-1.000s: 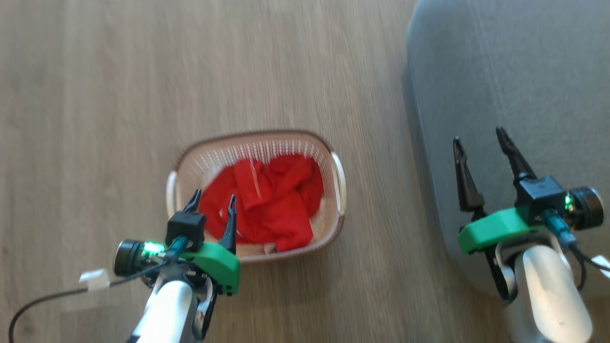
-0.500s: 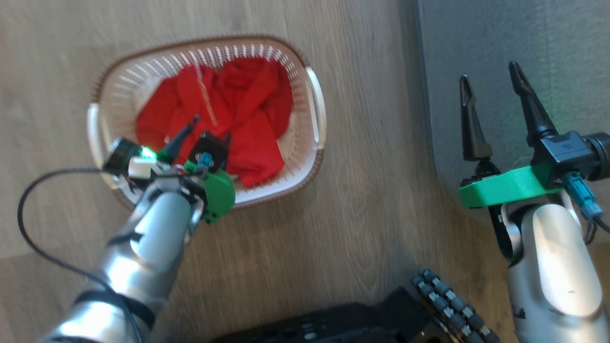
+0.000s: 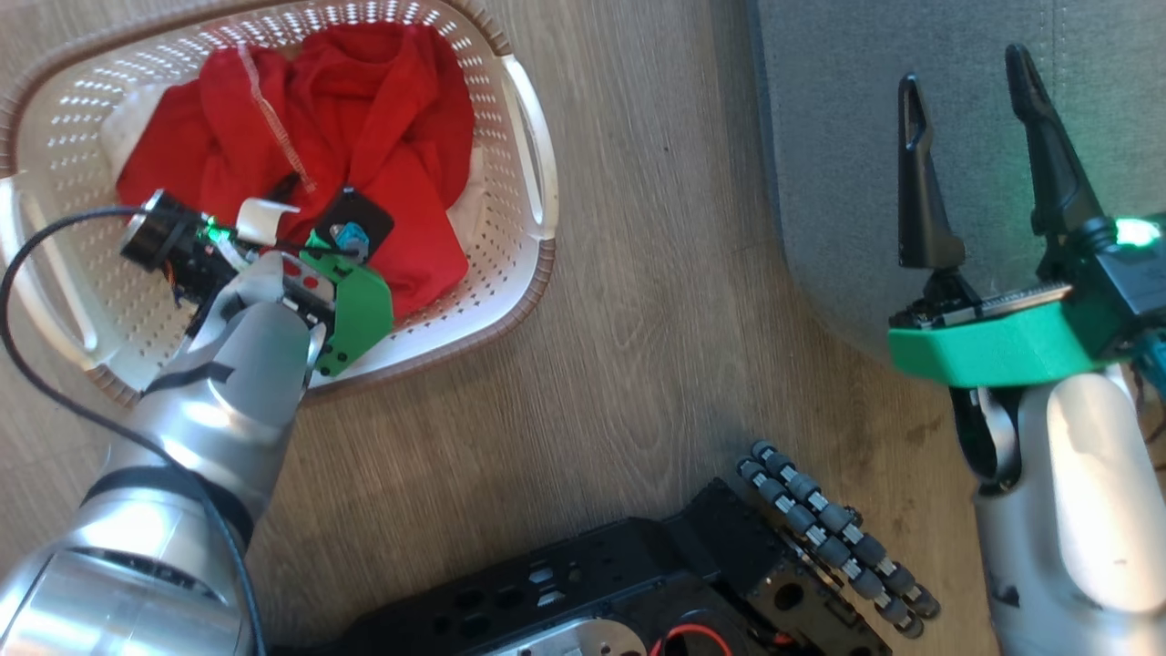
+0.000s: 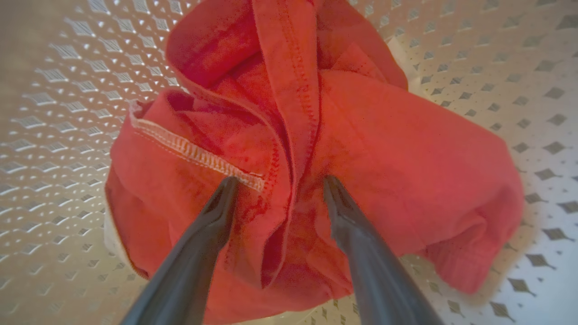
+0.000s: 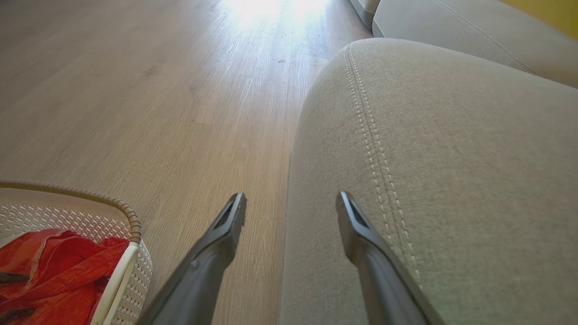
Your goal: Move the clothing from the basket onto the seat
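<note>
Left end effector, fingers apart, is above the clothing in the left wrist view.

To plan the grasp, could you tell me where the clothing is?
In the head view's upper left, the clothing lies inside the basket, beneath the left tool.

Pale wood-grain plank floor, lit by a bright glare at its far end in the right wrist view; a grey stitched cushion at that view's top right, a yellow patch in the corner above it

Silver forearms, green wrist brackets, dark long-fingered claws
</note>
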Available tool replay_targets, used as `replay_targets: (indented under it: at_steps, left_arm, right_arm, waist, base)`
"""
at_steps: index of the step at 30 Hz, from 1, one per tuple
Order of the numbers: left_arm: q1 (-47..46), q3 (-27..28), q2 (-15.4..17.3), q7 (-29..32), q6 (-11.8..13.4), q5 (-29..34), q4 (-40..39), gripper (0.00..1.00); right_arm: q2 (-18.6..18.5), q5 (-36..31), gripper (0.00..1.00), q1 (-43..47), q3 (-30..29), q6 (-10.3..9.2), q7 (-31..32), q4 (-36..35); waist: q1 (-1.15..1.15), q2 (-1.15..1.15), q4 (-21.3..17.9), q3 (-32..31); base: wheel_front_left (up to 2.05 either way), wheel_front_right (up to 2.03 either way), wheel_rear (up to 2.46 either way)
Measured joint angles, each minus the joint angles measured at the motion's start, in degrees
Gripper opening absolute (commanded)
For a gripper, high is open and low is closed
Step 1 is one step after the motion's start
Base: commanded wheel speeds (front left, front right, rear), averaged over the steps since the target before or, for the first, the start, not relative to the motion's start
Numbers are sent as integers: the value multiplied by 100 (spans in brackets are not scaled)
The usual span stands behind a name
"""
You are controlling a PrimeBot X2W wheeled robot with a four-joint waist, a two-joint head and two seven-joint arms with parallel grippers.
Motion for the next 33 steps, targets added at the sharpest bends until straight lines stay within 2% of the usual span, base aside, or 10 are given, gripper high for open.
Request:
replay_targets:
  at_steps: [12, 16, 22, 23, 25, 26, 27, 33]
  left_arm:
    - [-369, -357, 15, 454, 32, 229, 121, 100]
    - [-450, -457, 12, 664, -120, 240, 132, 100]
    - [-468, -452, -1, 895, -218, 133, 137, 100]
    - [-470, -427, -8, 906, -218, 73, 137, 96]
    - [-473, -425, -25, 1051, -275, -7, 135, 42]
    - [-473, -425, -24, 1102, -320, -18, 137, 8]
    - [-472, -426, -23, 1136, -326, -24, 137, 0]
    - [-472, -431, -14, 1144, -405, -108, 136, 0]
  right_arm:
    - [0, 87, 100, 246, 148, 0, 0, -246]
    - [1, 199, 100, 335, 74, 0, 0, -307]
    - [1, 187, 100, 525, 57, 0, 0, -381]
    - [1, 187, 100, 534, 53, 0, 0, -382]
    - [1, 187, 100, 528, 49, 0, 0, -385]
    - [1, 187, 100, 527, 53, 0, 0, -388]
    - [1, 187, 100, 526, 54, 0, 0, -391]
    - [1, 180, 100, 511, 78, 0, 0, -409]
  waist:
    - [0, 0, -49, 315]
    - [-1, 0, -43, 368]
    - [-1, 0, -7, 421]
    - [0, 0, -1, 428]
    - [0, 0, 11, 442]
    - [0, 0, 15, 445]
    - [0, 0, 17, 446]
    - [-1, 0, 34, 434]
  base:
    - [0, 0, 0]
    - [0, 0, 0]
    - [0, 0, 0]
    - [0, 0, 0]
    - [0, 0, 0]
    - [0, 0, 0]
    - [0, 0, 0]
    - [0, 0, 0]
